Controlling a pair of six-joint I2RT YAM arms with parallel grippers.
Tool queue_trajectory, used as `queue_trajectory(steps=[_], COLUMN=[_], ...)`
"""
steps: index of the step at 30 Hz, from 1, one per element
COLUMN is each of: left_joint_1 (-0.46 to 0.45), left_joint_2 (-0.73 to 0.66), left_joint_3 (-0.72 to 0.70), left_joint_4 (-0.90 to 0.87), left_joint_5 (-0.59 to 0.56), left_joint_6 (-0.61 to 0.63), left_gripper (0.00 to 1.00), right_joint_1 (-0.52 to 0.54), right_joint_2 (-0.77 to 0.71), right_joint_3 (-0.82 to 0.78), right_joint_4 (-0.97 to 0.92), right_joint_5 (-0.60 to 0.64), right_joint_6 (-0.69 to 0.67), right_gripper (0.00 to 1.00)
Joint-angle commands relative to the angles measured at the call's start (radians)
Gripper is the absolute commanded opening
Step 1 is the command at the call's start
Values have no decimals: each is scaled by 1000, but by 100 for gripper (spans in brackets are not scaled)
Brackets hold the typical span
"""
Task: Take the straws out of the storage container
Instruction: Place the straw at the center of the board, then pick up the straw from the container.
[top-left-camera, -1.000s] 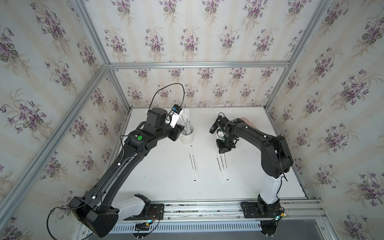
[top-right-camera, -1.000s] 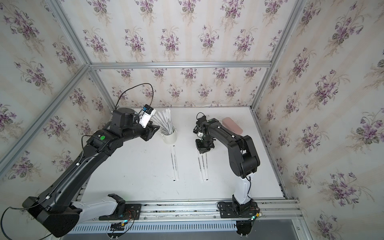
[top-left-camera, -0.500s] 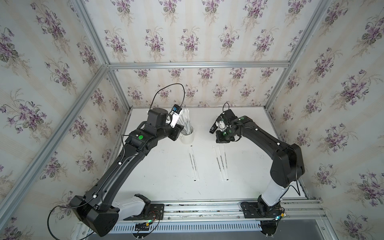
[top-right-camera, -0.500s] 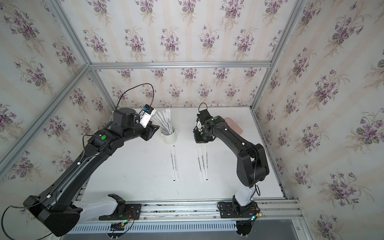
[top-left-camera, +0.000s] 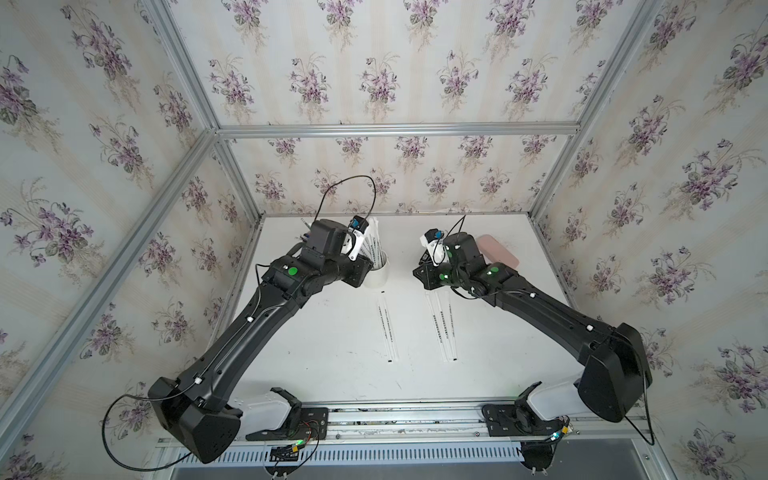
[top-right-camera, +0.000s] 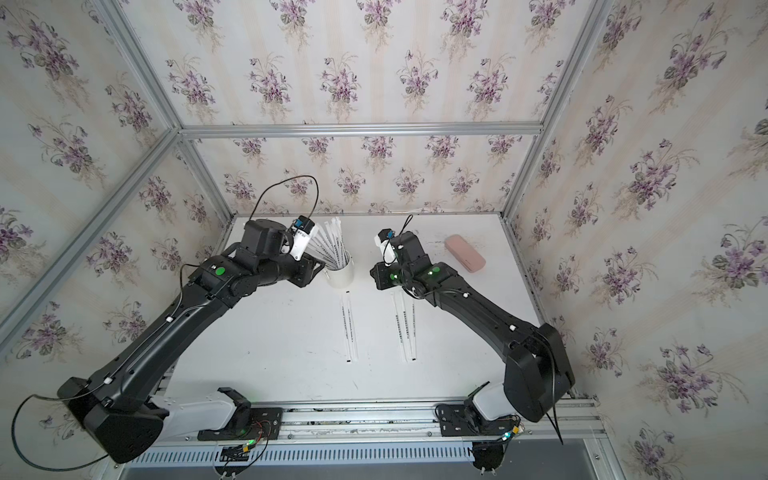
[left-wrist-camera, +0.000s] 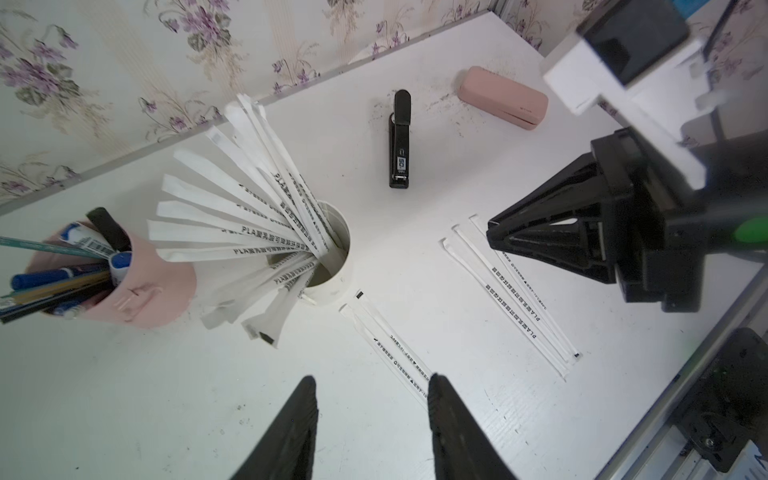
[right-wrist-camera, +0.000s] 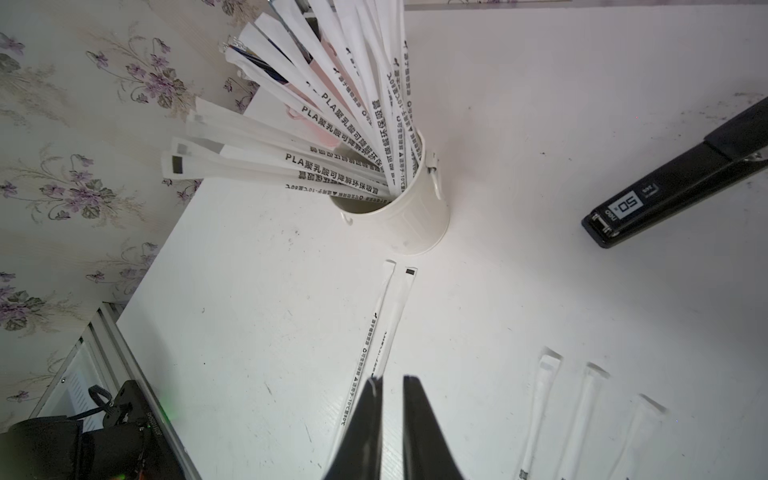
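Straws (left-wrist-camera: 249, 208): most stand in the storage container (left-wrist-camera: 344, 249), fanned out and leaning to one side over its rim, toward a pink pen cup (left-wrist-camera: 145, 291) full of pens. Black print on the white wrappers reads clearly in both wrist views.

The container stands upright on the white desk (top-left-camera: 332, 365), toward the back and between the two arms. The pen cup is just beside it; contact cannot be told.

Five straws lie flat outside it. A loose pair (left-wrist-camera: 390, 353) lies side by side on the near side of the container, with one end close to its base. One of the two shows a black end mark there. A loose trio (left-wrist-camera: 511, 299) lies to the right of the pair, apart from it and roughly parallel.

Left pincer (left-wrist-camera: 372, 377): jaws stand part open with nothing between them. It is above the desk near the pair, and in both top views its wrist is just beside the container.

Right pincer (right-wrist-camera: 394, 378): jaws nearly together, a narrow slit between them, nothing in it. In the left wrist view its tip is at the far ends of the trio — touching them or not, cannot tell.

Farther out, a black stapler (left-wrist-camera: 400, 141) lies flat on the desk, well apart from the container. A pink case (left-wrist-camera: 503, 97) lies beyond it, toward the back right of the desk.
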Motion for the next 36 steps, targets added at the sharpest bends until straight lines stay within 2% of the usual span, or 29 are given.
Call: queue_trajectory(steps=[1,4,7,12,16,23,31,36], left_joint_1=[-24,-35,-36,-36,-34,-9,36,38], left_joint_2=[-11,-11,28,169,248,426,576,609], left_joint_3=[-86,-169,-167,-48,7,150,248,284], left_joint_4=[118,231,252,166,178,173,196,213], left_joint_5=[-53,-56,-57,-117,-144,-266,-250,-220], left_joint_6=[-80,-123,-142,-147,-168,-157,-160,-146], left_gripper=[40,41,42,44,44,44,38,35], right_joint_1=[0,1,0,0,0,0,0,0], right_joint_2=[-31,-34,-27,-23,-23,-33,-29,-24], right_joint_3=[-47,-58,-58,-77,-81,-77,-87,-84], right_joint_4=[137,146,139,152,164,172,162,161], right_joint_5=[5,-13,-21,-38,-55,-56,-46,-41], right_joint_6=[9,9,11,18,26,23,14,9], right_gripper=[14,14,13,13,13,13,13,13])
